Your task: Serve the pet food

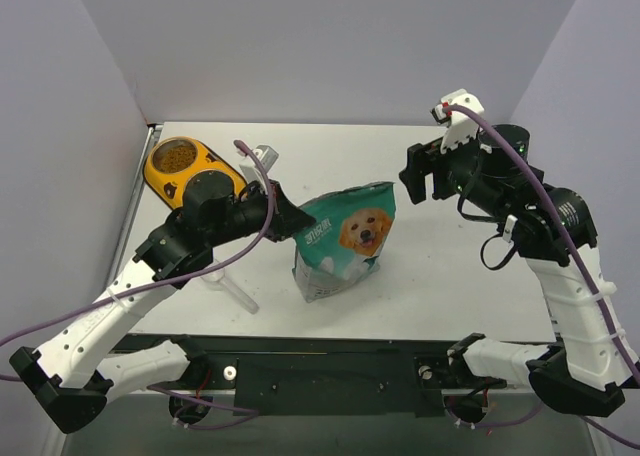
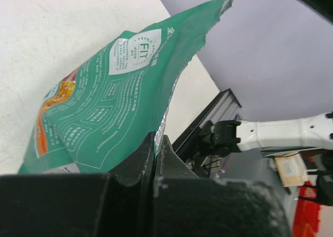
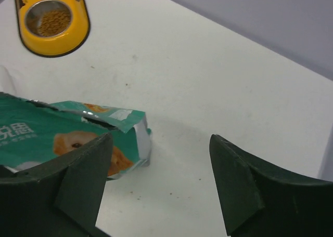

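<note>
pet food (image 3: pixel 49 20): small brown pellets lying in yellow feeder (image 3: pixel 52 47) bowl

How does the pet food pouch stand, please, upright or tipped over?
Upright: the pouch stands on its base, with the left gripper pinching its edge.

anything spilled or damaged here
The teal-and-white dog-face pouch has a ragged, torn-open top, pinched at one edge by the left gripper. A few brown crumbs lie on the white table beside it.
</note>
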Tool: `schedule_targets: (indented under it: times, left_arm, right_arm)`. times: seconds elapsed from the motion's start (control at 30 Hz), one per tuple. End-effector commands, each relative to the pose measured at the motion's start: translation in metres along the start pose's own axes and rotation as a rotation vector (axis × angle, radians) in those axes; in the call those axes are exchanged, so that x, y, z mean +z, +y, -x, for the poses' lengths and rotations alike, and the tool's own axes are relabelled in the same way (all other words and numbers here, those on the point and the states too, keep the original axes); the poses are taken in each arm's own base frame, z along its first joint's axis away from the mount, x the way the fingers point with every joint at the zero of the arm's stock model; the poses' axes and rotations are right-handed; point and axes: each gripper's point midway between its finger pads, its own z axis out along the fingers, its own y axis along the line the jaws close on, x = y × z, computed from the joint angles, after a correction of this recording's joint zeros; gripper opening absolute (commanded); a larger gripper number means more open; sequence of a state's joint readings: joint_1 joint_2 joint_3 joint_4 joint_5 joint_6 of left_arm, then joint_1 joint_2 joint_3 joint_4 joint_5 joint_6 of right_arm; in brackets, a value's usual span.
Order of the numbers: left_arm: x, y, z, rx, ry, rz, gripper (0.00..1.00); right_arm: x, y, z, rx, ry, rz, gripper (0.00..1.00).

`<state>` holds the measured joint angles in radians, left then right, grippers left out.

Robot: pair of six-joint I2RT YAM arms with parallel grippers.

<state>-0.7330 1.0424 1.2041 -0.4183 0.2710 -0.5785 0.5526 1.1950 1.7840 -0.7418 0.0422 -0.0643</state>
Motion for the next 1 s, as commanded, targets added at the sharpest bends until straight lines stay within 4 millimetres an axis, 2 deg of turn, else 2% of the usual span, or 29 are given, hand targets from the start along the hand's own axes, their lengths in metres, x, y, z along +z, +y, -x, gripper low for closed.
schedule_targets:
  times: [0.0, 0.03, 0.07, 0.1, 0.13, 0.2, 0.27, 0.43, 0.57, 0.77, 0.87, 0.9, 0.93, 0.97]
  left_arm:
    - [-0.017, -0.037, 0.043, -0.12, -0.172, -0.157, 0.0]
    - [-0.017, -0.035, 0.044, -0.147, -0.174, -0.172, 0.0]
    - [-0.017, -0.034, 0.044, -0.162, -0.171, -0.18, 0.0]
    - [-0.015, -0.031, 0.042, -0.199, -0.16, -0.199, 0.0]
    - [-0.013, -0.028, 0.041, -0.218, -0.153, -0.21, 0.0]
    - [-0.011, -0.026, 0.042, -0.248, -0.134, -0.253, 0.0]
    - [-0.007, -0.025, 0.039, -0.246, -0.114, -0.265, 0.0]
    - [-0.004, -0.025, 0.042, -0.186, -0.109, -0.261, 0.0]
    - [-0.004, -0.03, 0.04, -0.116, -0.066, -0.286, 0.0]
    - [-0.009, -0.029, 0.027, 0.03, -0.001, -0.334, 0.0]
    - [-0.011, -0.026, 0.028, 0.044, 0.035, -0.34, 0.0]
    - [-0.012, -0.028, 0.029, 0.054, 0.036, -0.351, 0.0]
    - [-0.011, -0.031, 0.029, 0.065, 0.047, -0.388, 0.0]
    - [-0.01, -0.03, 0.031, 0.049, 0.051, -0.4, 0.0]
  right_arm:
    - [0.016, 0.036, -0.014, 0.157, 0.015, 0.267, 0.72]
    - [0.015, 0.05, -0.002, 0.178, -0.04, 0.384, 0.75]
    - [0.021, 0.045, -0.011, 0.228, -0.028, 0.396, 0.77]
    - [0.019, 0.056, 0.0, 0.229, -0.08, 0.493, 0.82]
    - [0.022, 0.061, -0.007, 0.26, -0.063, 0.558, 0.87]
    - [0.027, 0.069, -0.007, 0.265, -0.056, 0.644, 0.89]
    - [0.032, 0.069, -0.008, 0.262, -0.046, 0.675, 0.9]
    - [0.036, 0.073, -0.029, 0.231, -0.029, 0.709, 0.91]
    - [0.054, 0.077, -0.04, 0.24, 0.017, 0.748, 0.86]
    - [0.062, 0.086, -0.041, 0.262, 0.044, 0.845, 0.75]
    - [0.067, 0.092, -0.029, 0.283, -0.015, 0.895, 0.67]
    - [0.065, 0.094, -0.024, 0.353, -0.011, 0.916, 0.63]
    - [0.071, 0.094, -0.016, 0.337, -0.086, 0.927, 0.57]
    - [0.069, 0.091, -0.003, 0.393, -0.121, 0.932, 0.49]
